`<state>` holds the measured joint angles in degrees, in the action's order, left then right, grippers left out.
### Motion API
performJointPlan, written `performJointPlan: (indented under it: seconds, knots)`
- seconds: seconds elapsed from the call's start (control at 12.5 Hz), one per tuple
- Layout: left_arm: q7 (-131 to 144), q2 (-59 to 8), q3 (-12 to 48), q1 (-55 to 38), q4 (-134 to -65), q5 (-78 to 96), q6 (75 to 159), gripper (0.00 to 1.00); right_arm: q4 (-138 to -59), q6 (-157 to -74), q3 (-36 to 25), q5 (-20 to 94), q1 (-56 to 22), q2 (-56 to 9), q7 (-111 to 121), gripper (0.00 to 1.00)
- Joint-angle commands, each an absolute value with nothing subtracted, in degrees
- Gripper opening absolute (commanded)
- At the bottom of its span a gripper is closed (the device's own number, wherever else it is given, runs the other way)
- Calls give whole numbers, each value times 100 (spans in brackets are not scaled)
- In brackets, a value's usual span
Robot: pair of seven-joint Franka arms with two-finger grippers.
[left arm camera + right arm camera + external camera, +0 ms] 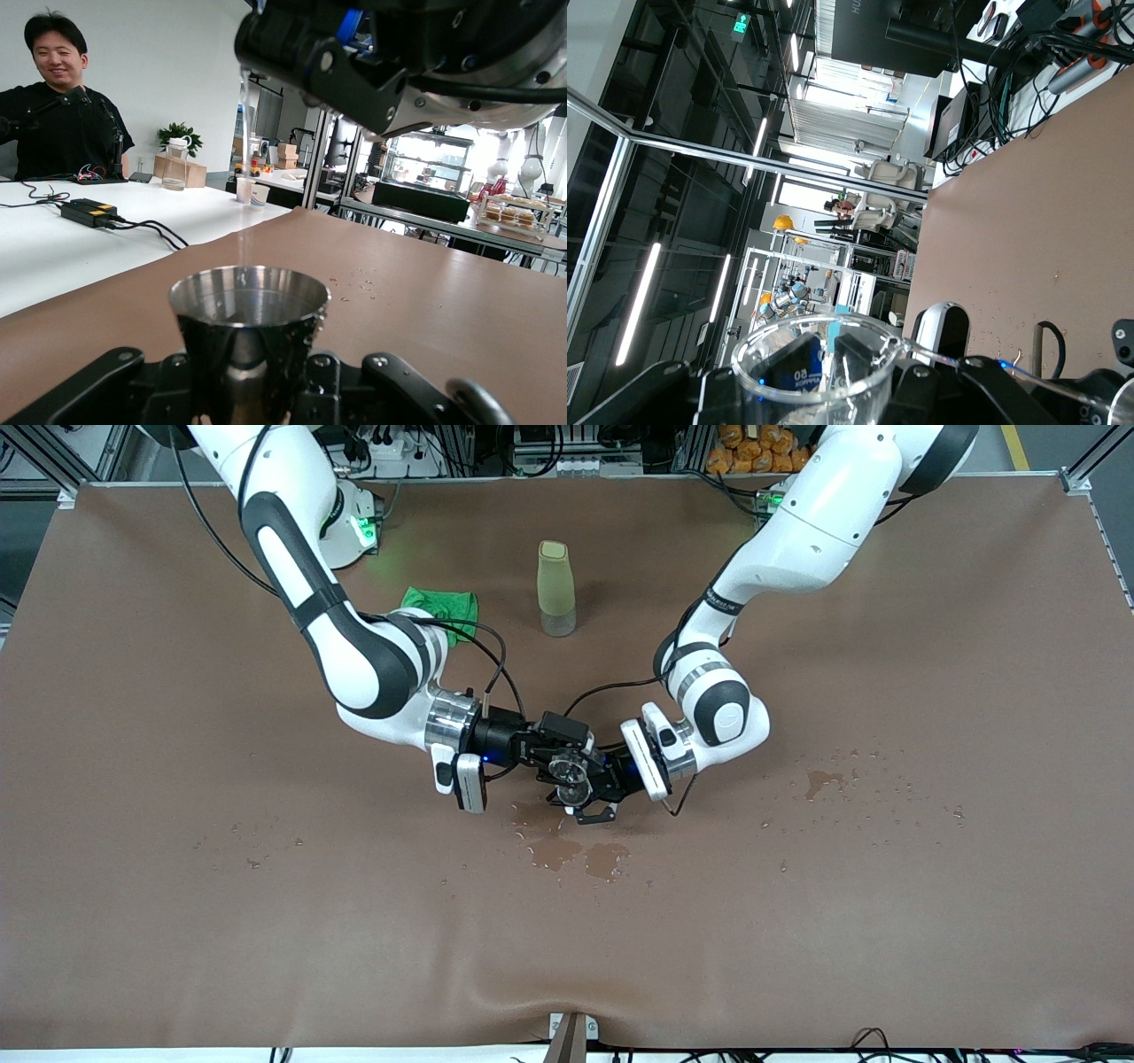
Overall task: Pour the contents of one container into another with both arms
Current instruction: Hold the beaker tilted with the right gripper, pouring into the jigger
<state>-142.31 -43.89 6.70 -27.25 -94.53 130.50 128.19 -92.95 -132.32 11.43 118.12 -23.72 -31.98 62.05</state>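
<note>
My two grippers meet over the middle of the table. The right gripper (pixel 556 758) (pixel 819 398) is shut on a clear glass beaker (pixel 567 767) (pixel 819 354) with printed measuring marks, tipped on its side. The left gripper (pixel 585 797) (pixel 250 394) is shut on a small steel cup (pixel 575 789) (pixel 250 323), held upright just under the beaker's spout. In the left wrist view a thin stream of water (pixel 242 177) falls from above into the steel cup, and the right gripper's black body hangs over it.
A tall pale yellow-green bottle (pixel 555 589) stands nearer the robots' bases, with a green cloth (pixel 440 608) beside it toward the right arm's end. Wet puddles (pixel 576 856) lie under the grippers, and more drops (pixel 824 781) toward the left arm's end.
</note>
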Motion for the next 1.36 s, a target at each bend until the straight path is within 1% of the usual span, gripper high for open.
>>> performJointPlan:
  seconds: [0.0,1.28]
  knots:
    - [-14361,-4465,633,-2812,-9308,13298,12902,0,-9202,-13280,1151,11953,-2373,-3261,6144,0]
    - [-14370,-4509,633,-2821,-9308,13386,12902,0,-9211,-13307,1142,11962,-2382,-3340,5775,0]
